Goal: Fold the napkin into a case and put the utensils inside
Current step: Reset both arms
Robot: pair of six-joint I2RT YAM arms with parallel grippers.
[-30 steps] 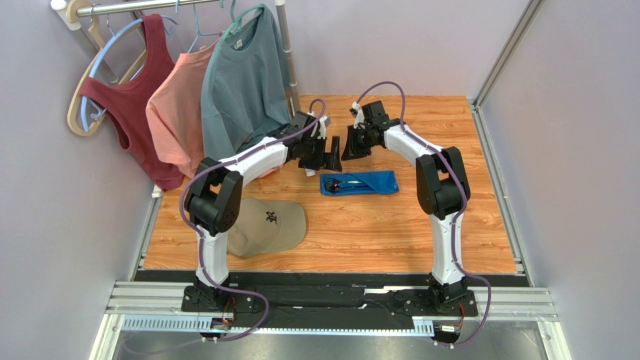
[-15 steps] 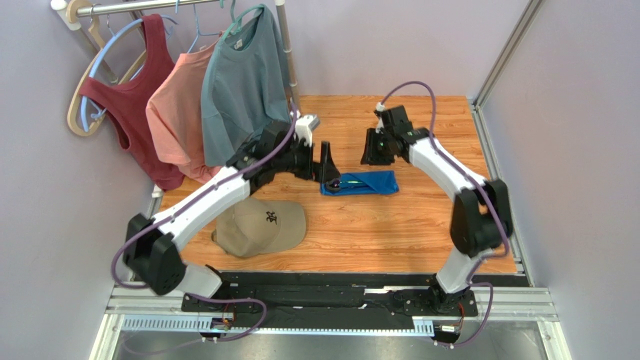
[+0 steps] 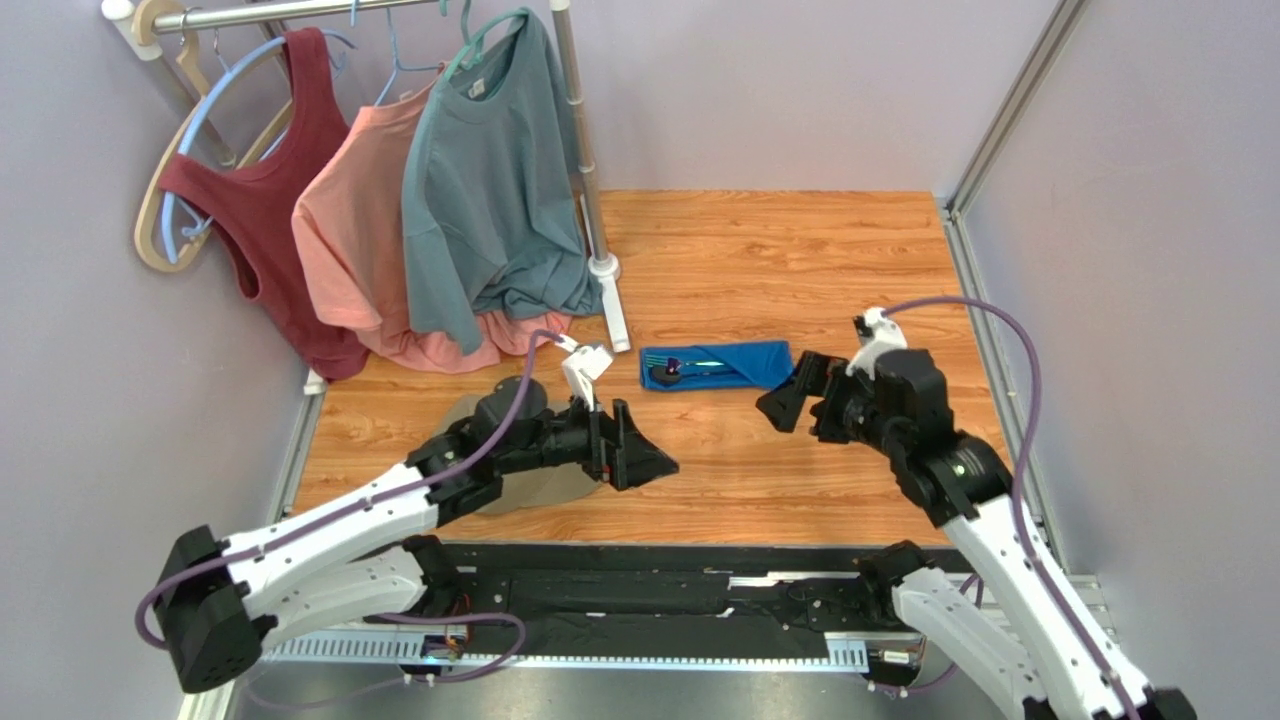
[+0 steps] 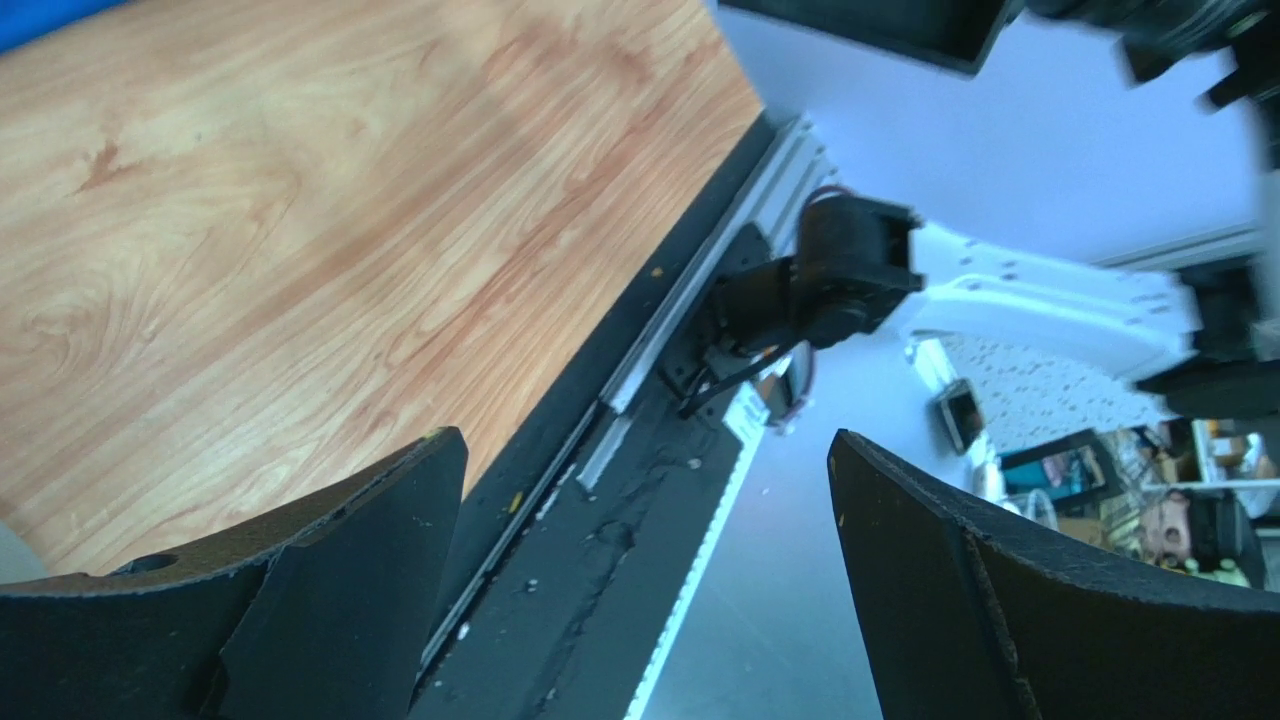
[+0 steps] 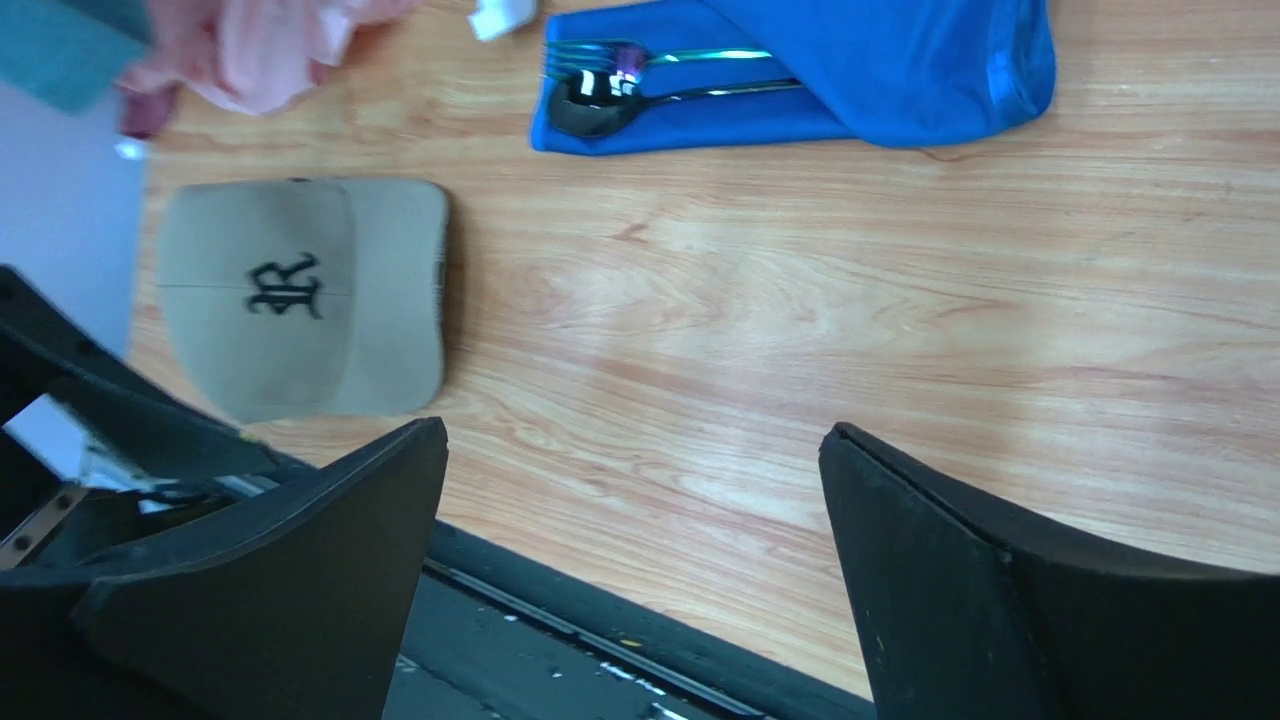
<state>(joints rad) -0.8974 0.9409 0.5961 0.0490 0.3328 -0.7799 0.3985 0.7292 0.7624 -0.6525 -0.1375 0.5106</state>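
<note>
A wooden surface (image 3: 751, 255) sits inside pale purple walls. Shirts (image 3: 481, 195) hang on a rail at the back left. A tan cap (image 5: 301, 315) lies by the left arm. The left hand (image 3: 643, 455) and right hand (image 3: 784, 402) are both spread wide and hold nothing. The blue case (image 3: 744, 365) lies flat mid-surface. The spoon (image 5: 589, 108) and fork (image 5: 601, 60) are tucked in, heads showing.

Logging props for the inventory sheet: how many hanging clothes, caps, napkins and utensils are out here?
Hanging clothes (tank top, pink shirt, T-shirt): 3
Caps: 1
Napkins: 1
Utensils (spoon, fork): 2
Total: 7
</note>
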